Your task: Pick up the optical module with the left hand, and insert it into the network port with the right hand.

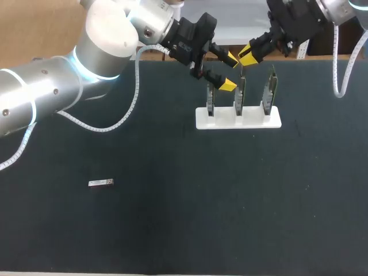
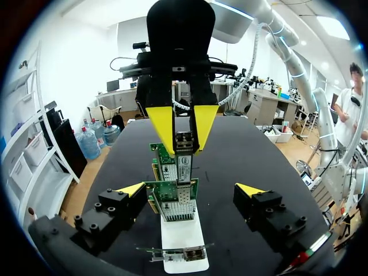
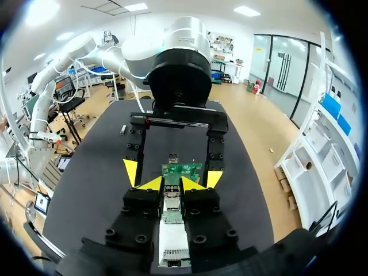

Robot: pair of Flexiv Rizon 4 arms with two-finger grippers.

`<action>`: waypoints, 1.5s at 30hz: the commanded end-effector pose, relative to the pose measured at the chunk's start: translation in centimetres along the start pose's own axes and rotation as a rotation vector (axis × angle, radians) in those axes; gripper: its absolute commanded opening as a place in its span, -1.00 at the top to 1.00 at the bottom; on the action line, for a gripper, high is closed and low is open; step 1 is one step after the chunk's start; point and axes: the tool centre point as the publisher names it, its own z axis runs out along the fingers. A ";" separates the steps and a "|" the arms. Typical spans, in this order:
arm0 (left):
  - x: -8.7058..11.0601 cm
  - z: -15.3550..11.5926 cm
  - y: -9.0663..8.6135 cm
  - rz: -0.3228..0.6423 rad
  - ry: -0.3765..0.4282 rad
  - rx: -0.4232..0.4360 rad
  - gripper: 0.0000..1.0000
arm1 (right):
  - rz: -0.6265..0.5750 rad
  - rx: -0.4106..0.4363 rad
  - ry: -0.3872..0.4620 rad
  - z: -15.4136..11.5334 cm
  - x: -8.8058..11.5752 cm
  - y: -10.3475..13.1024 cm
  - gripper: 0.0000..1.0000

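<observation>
Dark matte table point(image 1: 172, 230) carrying a white stand point(image 1: 256, 121) with three upright network cards point(image 1: 268, 92). Left gripper point(image 1: 230, 71): fingers spread wide, holding nothing, beside the cards. Right gripper point(image 3: 172, 185): fingers closed on an optical module point(image 2: 183, 150), held at the middle card point(image 1: 240, 96); seating in the port cannot be told. A second module point(image 1: 101, 183) lies flat on the left arm's side, well apart from the stand.

Silvery-white left arm point(image 1: 46, 86) with a glowing blue ring point(image 1: 80, 69), white coiled cables point(image 1: 133, 98) behind both wrists, black screw-studded left gripper point(image 1: 230, 71) and right gripper point(image 1: 248, 56), wedge-tipped bright yellow.
</observation>
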 end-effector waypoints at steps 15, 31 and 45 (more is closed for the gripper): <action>0.0 0.0 0.2 0.001 0.002 0.004 -1.00 | -0.015 0.025 -0.005 -0.1 -0.4 0.0 1.00; 0.0 0.0 0.2 0.001 0.002 0.004 -1.00 | -0.005 0.019 0.006 0.2 0.1 -0.1 1.00; 0.0 0.0 0.2 0.001 0.002 0.004 -1.00 | -0.025 0.027 -0.003 -0.4 -0.3 -0.3 1.00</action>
